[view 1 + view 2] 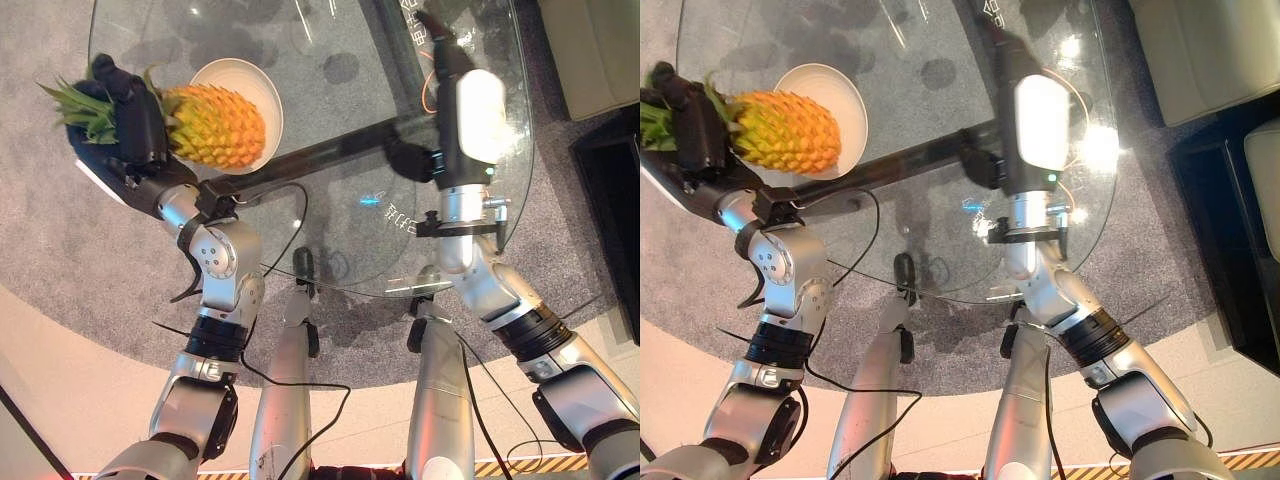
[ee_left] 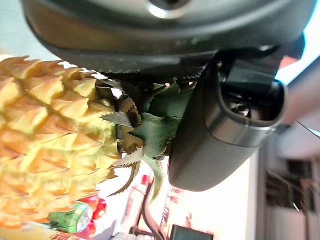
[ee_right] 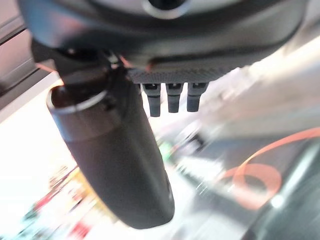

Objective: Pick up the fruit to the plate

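My left robot hand (image 1: 135, 120) is curled round the leafy crown end of the pineapple (image 1: 215, 125), and I am holding it sideways so its yellow body hangs over the white plate (image 1: 262, 85) at the left edge of the glass desk (image 1: 350, 150). I cannot tell whether the fruit already touches the plate or sits just above it.

My right robot hand (image 1: 470, 105) hovers over the right side of the desk, fingers straight and relaxed, holding nothing.

The risk, as I judge it, lies in my grip. I hold the heavy fruit by its crown end, so the body could sag or twist out. The pineapple is also longer than the plate is wide. If I let go with it off-centre, it may roll off the rim and over the near desk edge onto the carpet (image 1: 60, 220).
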### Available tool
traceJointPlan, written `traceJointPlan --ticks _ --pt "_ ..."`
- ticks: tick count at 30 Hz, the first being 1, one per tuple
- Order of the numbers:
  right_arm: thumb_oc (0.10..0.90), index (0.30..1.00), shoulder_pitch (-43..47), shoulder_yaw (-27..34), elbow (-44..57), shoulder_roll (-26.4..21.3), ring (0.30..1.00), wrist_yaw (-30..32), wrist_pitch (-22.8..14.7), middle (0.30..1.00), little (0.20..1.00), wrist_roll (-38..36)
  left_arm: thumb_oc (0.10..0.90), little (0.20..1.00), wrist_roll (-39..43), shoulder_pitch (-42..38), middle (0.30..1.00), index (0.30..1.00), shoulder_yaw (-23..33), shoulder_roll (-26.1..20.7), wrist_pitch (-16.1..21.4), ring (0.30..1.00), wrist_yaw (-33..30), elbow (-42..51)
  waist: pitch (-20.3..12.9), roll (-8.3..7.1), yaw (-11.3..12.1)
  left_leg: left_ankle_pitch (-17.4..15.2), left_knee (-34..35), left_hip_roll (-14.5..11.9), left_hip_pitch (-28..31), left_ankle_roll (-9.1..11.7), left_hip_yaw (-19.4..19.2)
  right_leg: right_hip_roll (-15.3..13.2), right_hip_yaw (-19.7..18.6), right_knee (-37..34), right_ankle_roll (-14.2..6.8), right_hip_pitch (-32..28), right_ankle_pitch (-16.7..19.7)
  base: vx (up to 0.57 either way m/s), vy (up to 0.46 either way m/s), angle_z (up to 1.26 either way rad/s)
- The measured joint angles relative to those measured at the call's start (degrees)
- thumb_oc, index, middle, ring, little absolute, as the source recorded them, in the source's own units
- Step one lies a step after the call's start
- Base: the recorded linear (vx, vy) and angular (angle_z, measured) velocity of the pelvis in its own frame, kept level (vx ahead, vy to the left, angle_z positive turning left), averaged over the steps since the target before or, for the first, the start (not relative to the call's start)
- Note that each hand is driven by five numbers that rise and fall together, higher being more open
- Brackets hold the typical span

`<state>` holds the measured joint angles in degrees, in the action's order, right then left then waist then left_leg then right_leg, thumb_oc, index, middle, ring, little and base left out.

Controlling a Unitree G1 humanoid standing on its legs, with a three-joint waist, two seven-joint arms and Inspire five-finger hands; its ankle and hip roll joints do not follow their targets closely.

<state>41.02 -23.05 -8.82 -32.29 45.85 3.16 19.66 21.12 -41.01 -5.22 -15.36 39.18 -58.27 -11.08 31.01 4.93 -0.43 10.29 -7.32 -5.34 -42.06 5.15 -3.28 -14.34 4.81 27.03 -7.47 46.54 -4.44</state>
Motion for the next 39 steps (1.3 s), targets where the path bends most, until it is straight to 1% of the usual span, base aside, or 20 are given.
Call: traceJointPlan --ticks 2,4,8,10,14,16,20,22,26,28,32,35,38,39 --pt "0.8 0.9 -1.0 1.5 -0.3 -0.4 0.9 2.2 0.0 0.9 0.9 -0.1 0.1 0.2 -1.7 -0.2 0.3 0.3 0.5 -0.8 -0.1 0.3 -1.4 -0.3 0.1 -0.15 -0.4 0.0 0.2 -0.1 0.2 0.0 -0.7 0.2 -0.6 -0.5 -0.1 0.0 0.4 -0.01 0.019 -0.12" --pt "0.8 0.9 -1.1 1.7 -2.1 -0.5 0.9 3.7 0.0 0.9 0.9 -0.4 0.1 0.2 -3.7 -0.6 0.3 0.3 1.1 -1.6 -0.1 0.3 -2.0 -2.3 0.1 -0.19 -1.3 0.0 0.3 -0.2 0.4 0.0 -0.7 0.2 -0.6 -0.6 -0.1 -0.1 0.4 0.0 0.025 -0.03" --pt "0.8 0.9 -1.2 2.9 -6.9 -0.8 0.9 6.5 0.0 0.9 0.9 -5.1 0.1 0.2 -5.8 -3.3 0.3 0.3 1.7 -2.6 -0.1 0.3 -4.1 -8.6 0.1 -0.22 -2.2 0.0 0.3 -0.4 0.9 0.0 -1.0 0.4 -0.8 -0.7 0.0 -0.3 0.7 -0.01 0.047 -0.05" --pt "0.8 0.9 -1.6 4.0 -9.4 -0.8 0.9 7.5 0.0 0.9 0.9 -7.6 0.1 0.2 -7.1 -3.7 0.3 0.3 1.6 -3.9 -0.1 0.3 -5.2 -11.3 0.1 -0.22 -2.8 0.0 0.4 -0.4 0.9 0.0 -1.3 0.6 -1.2 -1.3 -0.1 -0.3 1.1 0.01 0.043 -0.07" --pt "0.8 0.9 -2.0 5.5 -14.9 -1.2 0.9 10.7 -0.2 0.9 0.9 -14.1 0.1 0.2 -7.9 -4.9 0.3 0.3 1.6 -6.0 -0.1 0.3 -7.6 -15.5 0.1 -0.22 -2.9 0.0 0.8 -0.7 0.9 -0.1 -2.5 1.0 -2.2 -2.9 -0.3 -0.1 2.2 -0.01 0.033 -0.13" --pt "0.8 0.9 -2.2 6.2 -19.2 -1.2 0.9 11.8 -0.3 0.9 0.9 -17.7 0.1 0.2 -7.9 -6.7 0.3 0.3 1.6 -7.8 -0.1 0.3 -8.5 -18.8 0.1 -0.25 -3.0 0.1 1.4 -0.7 0.8 -0.2 -2.6 1.1 -2.3 -3.4 -0.4 0.1 2.5 0.01 0.026 -0.06" --pt "0.8 0.9 -3.0 6.5 -24.7 -1.3 0.9 12.3 -0.4 0.9 0.9 -23.5 0.1 0.2 -7.9 -9.6 0.3 0.3 1.5 -10.5 -0.2 0.3 -8.9 -23.1 0.1 -0.3 -3.5 0.2 1.7 -0.9 0.8 -0.3 -2.7 1.2 -2.3 -3.9 -0.5 0.2 2.6 0.0 0.0 -0.01" --pt "0.8 0.9 -3.1 6.5 -29.3 -1.3 0.9 12.3 -2.3 0.9 0.9 -26.9 0.1 0.2 -8.0 -12.2 0.3 0.3 0.7 -12.4 -0.5 0.3 -9.0 -26.2 0.2 -0.35 -3.8 0.2 2.1 -1.0 0.9 -0.3 -2.7 1.3 -2.3 -4.3 -0.5 0.2 2.7 0.0 0.0 0.0" --pt "0.8 0.9 -2.7 6.4 -37.5 -1.2 0.9 12.0 -5.8 0.9 0.9 -31.8 0.1 0.2 -7.9 -16.2 0.3 0.3 -2.6 -15.3 -2.6 0.3 -9.0 -30.4 0.2 -0.43 -4.5 0.2 2.3 -1.0 0.9 -0.3 -2.7 1.3 -2.2 -4.4 -0.5 0.2 2.7 0.0 0.0 0.0" --pt "0.8 0.9 -2.2 6.4 -43.6 -1.2 0.9 10.4 -8.1 0.9 0.9 -33.9 0.1 0.2 -7.9 -18.6 0.3 0.3 -4.3 -15.7 -3.7 0.3 -8.9 -32.6 0.2 -0.53 -4.6 0.2 2.3 -1.2 0.9 -0.2 -2.7 1.5 -2.2 -4.3 -0.5 0.2 2.7 0.0 -0.016 -0.01" --pt "0.8 0.9 -1.8 6.6 -52.6 -1.1 0.9 5.2 -10.0 0.9 0.9 -37.1 0.1 0.2 -7.9 -20.6 0.3 0.3 -7.6 -16.9 -4.9 0.3 -8.6 -35.6 0.2 -0.59 -5.0 0.3 2.3 -1.5 0.9 -0.1 -2.7 1.9 -2.1 -4.3 -0.4 0.2 2.8 0.0 -0.008 -0.01" --pt "0.8 0.9 -1.1 6.8 -58.1 -1.0 0.9 -1.5 -9.6 0.9 0.9 -40.0 0.1 0.2 -7.7 -21.7 0.3 0.3 -8.5 -17.1 -6.2 0.3 -8.2 -38.2 0.2 -0.61 -5.4 0.4 2.2 -1.8 0.9 0.0 -2.7 2.2 -2.1 -4.3 -0.2 0.2 2.9 0.0 0.0 0.0" --pt "0.8 0.9 -1.1 6.8 -60.5 -0.9 0.9 -8.3 -7.6 0.9 0.9 -41.4 0.1 0.2 -7.0 -21.8 0.3 0.3 -8.9 -17.1 -6.8 0.3 -7.1 -38.9 0.2 -0.61 -5.7 0.5 2.2 -2.0 1.0 0.2 -2.6 2.4 -2.1 -4.2 -0.1 0.2 3.0 0.02 -0.028 -0.01" --pt "0.8 0.9 -1.1 6.8 -61.2 -0.9 0.9 -12.5 -6.0 0.9 0.9 -42.5 0.1 0.2 -6.7 -21.8 0.3 0.3 -9.4 -17.1 -7.0 0.3 -6.2 -39.0 0.2 -0.63 -5.7 0.6 2.1 -2.0 1.0 0.2 -2.6 2.4 -2.1 -4.1 -0.1 0.1 3.0 0.02 -0.039 0.0"
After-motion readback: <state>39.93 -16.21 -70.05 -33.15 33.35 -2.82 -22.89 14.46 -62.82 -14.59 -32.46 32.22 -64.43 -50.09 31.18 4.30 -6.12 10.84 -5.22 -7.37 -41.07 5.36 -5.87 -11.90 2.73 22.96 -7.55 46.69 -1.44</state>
